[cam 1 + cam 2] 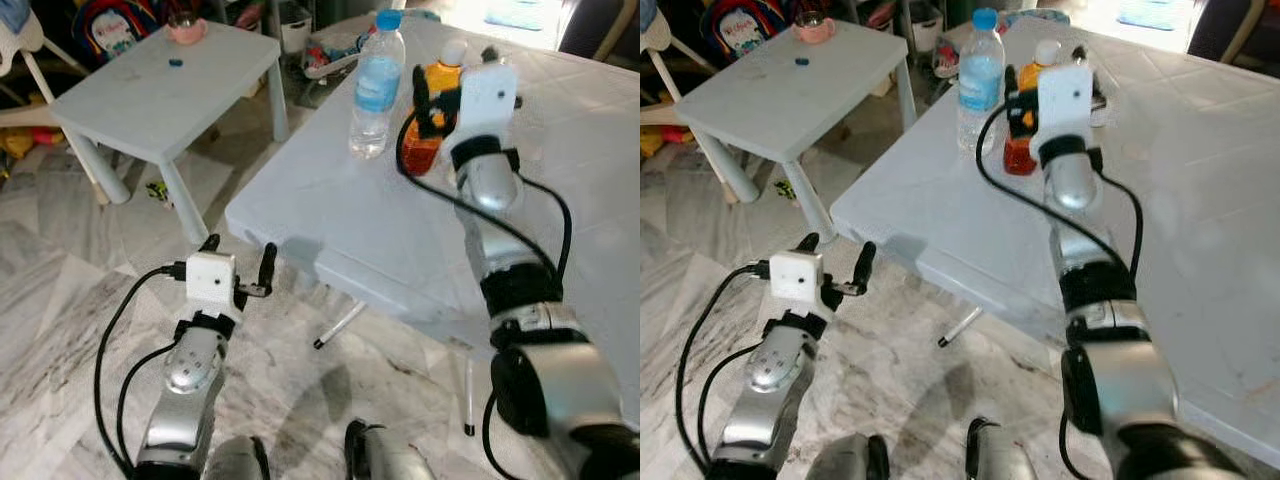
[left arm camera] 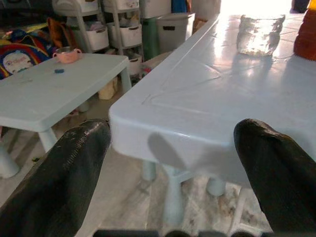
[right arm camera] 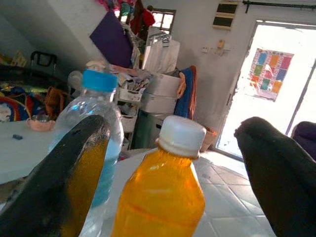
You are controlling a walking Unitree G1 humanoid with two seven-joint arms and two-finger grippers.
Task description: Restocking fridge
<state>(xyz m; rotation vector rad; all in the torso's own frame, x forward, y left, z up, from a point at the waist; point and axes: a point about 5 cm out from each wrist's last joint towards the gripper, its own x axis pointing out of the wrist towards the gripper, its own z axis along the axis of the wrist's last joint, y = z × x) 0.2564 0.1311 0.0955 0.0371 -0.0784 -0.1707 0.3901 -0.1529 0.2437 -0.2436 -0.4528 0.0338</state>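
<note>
An orange juice bottle [image 1: 424,150] with a white cap stands on the large white table [image 1: 330,225], next to a clear water bottle [image 1: 377,85] with a blue cap. My right gripper [image 1: 443,88] is open at the juice bottle, one finger on each side of it. In the right wrist view the juice bottle [image 3: 160,197] sits between the two black fingers [image 3: 74,168], with the water bottle [image 3: 101,106] just behind. My left gripper [image 1: 240,252] is open and holds nothing. It is low, over the floor, facing the table's near corner [image 2: 148,123].
A smaller white table [image 1: 170,95] stands to the left, with a pink cup [image 1: 186,28] and a small blue cap [image 1: 176,62] on it. Storage bins and clutter [image 2: 123,29] line the far wall. Marble floor [image 1: 70,300] lies between the tables.
</note>
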